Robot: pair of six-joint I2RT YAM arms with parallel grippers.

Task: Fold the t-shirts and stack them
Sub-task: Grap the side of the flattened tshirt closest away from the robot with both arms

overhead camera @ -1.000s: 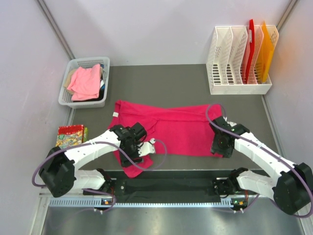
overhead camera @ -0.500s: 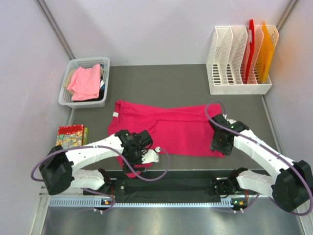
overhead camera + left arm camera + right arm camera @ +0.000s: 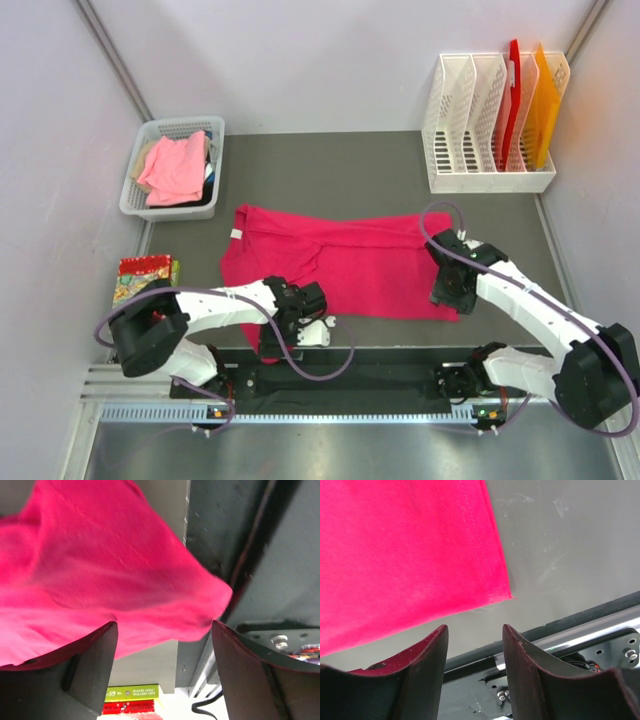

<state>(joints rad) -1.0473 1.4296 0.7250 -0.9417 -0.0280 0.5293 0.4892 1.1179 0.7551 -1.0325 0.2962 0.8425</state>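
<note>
A bright magenta t-shirt (image 3: 370, 265) lies spread on the grey table, its neck to the left. A paler salmon-pink t-shirt (image 3: 175, 165) sits bunched in the white basket. My left gripper (image 3: 288, 330) hovers over the magenta shirt's near-left flap at the table's front edge. In the left wrist view it (image 3: 164, 626) is open, and the cloth (image 3: 90, 570) lies just past its tips. My right gripper (image 3: 447, 300) is at the shirt's near-right corner. It (image 3: 475, 628) is open with bare table between the fingers, and the hem corner (image 3: 500, 587) lies just beyond them.
The white basket (image 3: 133, 195) stands at the back left. A white file rack (image 3: 490, 182) with red and orange folders is at the back right. A colourful packet (image 3: 143, 275) lies at the left edge. A black rail (image 3: 380, 378) runs along the near edge.
My left gripper has drawn back toward the near edge and slightly right, and its jaws have widened off the cloth. The right gripper has barely shifted.
</note>
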